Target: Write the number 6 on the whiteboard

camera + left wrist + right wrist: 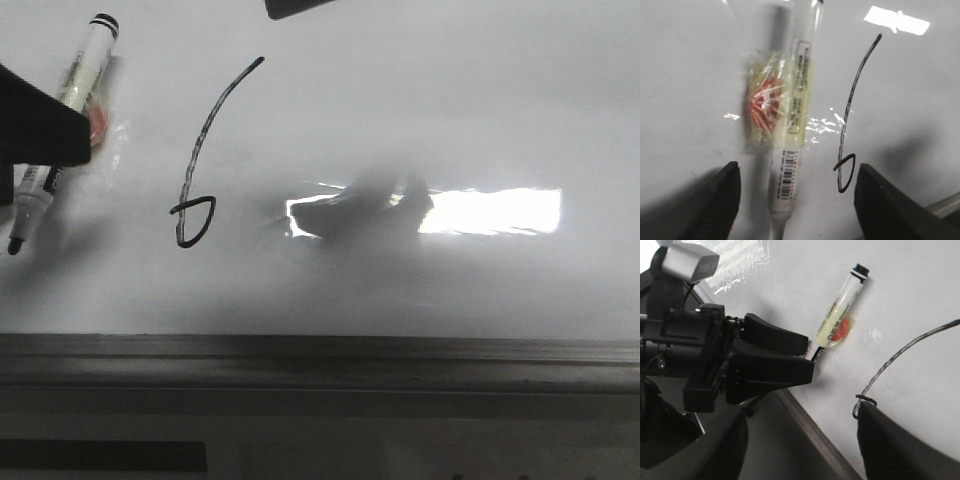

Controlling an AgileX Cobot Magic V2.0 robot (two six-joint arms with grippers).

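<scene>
Black marker stroke: the number 6 point(200, 160) is drawn on the whiteboard point(480, 110).

Front view: the marker pen point(62, 120) lies on the board under the left claw point(40, 130), with the 6 off to that claw's right. Left wrist view: the claw's fingers point(715, 205) stand apart, the pen between them and seemingly free, the 6's loop just inside the right finger. Right wrist view: the right claw point(800, 450) hovers with fingers spread, one fingertip covering the loop. My worry: either fingertip could drag across wet ink and smear the loop, or nudge the pen so it marks the board.
</scene>
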